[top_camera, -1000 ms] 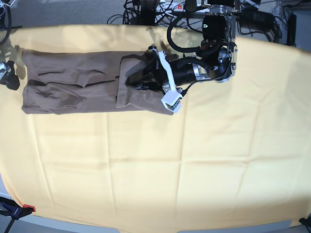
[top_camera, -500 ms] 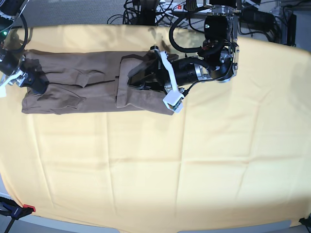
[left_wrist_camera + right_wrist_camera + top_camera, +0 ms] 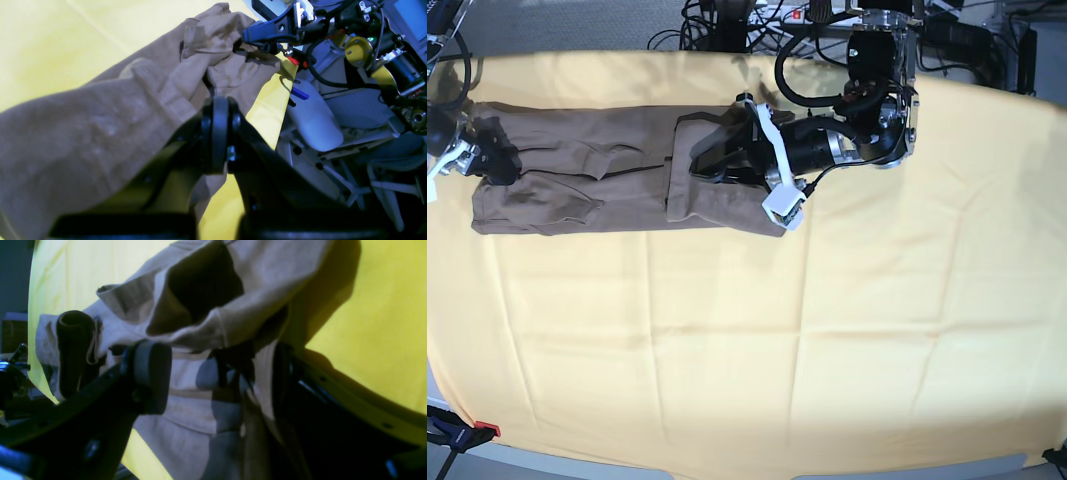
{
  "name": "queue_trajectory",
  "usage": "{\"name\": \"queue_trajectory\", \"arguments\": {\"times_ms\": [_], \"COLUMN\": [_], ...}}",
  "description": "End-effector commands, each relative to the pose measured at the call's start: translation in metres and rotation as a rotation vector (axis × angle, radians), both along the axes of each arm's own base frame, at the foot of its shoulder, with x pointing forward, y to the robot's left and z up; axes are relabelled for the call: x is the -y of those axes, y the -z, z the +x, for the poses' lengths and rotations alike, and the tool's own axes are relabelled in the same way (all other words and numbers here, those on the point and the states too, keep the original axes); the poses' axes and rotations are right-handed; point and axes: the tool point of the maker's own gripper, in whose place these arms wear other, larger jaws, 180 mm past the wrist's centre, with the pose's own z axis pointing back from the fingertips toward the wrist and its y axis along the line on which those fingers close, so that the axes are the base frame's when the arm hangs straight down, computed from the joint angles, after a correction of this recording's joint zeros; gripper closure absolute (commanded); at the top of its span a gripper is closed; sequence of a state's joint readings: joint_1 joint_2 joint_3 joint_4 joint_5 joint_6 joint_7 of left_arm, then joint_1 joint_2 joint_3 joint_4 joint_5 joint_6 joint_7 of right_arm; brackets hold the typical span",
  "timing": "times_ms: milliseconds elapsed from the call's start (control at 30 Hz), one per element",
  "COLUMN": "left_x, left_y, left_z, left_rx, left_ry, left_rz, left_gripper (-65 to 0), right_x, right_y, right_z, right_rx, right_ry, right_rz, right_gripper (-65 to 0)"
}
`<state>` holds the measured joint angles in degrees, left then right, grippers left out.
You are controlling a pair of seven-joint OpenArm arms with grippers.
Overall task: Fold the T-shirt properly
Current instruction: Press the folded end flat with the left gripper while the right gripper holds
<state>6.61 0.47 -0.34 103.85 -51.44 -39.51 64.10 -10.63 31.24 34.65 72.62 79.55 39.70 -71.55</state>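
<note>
The taupe T-shirt lies folded into a long strip across the back of the yellow cloth, with its right end doubled over. My left gripper is held high over that doubled end; in the left wrist view its fingers are pressed together with the shirt below them. My right gripper is at the shirt's far left end. In the right wrist view its jaws stand apart, with the shirt's rumpled edge between them.
The yellow cloth covers the whole table. Cables and equipment lie behind the back edge. A red-tipped clamp sits at the front left corner. The left arm's body hangs over the shirt's right end.
My right gripper has come in from the left edge onto the shirt's left end, moving slightly down. The left gripper and the shirt have barely moved.
</note>
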Motion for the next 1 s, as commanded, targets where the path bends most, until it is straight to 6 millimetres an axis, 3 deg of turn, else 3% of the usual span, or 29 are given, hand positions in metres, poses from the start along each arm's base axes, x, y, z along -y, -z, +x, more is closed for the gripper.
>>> {"name": "queue_trajectory", "arguments": {"times_ms": [0,467,633,967], "left_x": [0.004,0.004,0.004,0.004], "left_y": [-0.017,-0.017,-0.017,-0.017], "left_z": [0.003,0.003,0.003,0.003], "left_rx": [0.041,0.040,0.041,0.041], "left_ry": [0.002,0.002,0.002,0.001], "left_rz": [-0.050,-0.050,-0.050,-0.050], "left_gripper": [0.0,0.0,0.0,0.0], "right_x": [0.006,-0.027,-0.025,-0.028], "right_y": [-0.014,0.017,0.025,0.031], "right_z": [0.009,0.002,-0.005,-0.013], "right_rx": [0.047,-0.036,-0.079,-0.121], "right_ry": [0.004,-0.081,-0.100,-0.131], "right_rz": [-0.012,-0.018,-0.050,-0.062], "right_gripper": [-43.9,-43.6,-32.3,-29.9]}}
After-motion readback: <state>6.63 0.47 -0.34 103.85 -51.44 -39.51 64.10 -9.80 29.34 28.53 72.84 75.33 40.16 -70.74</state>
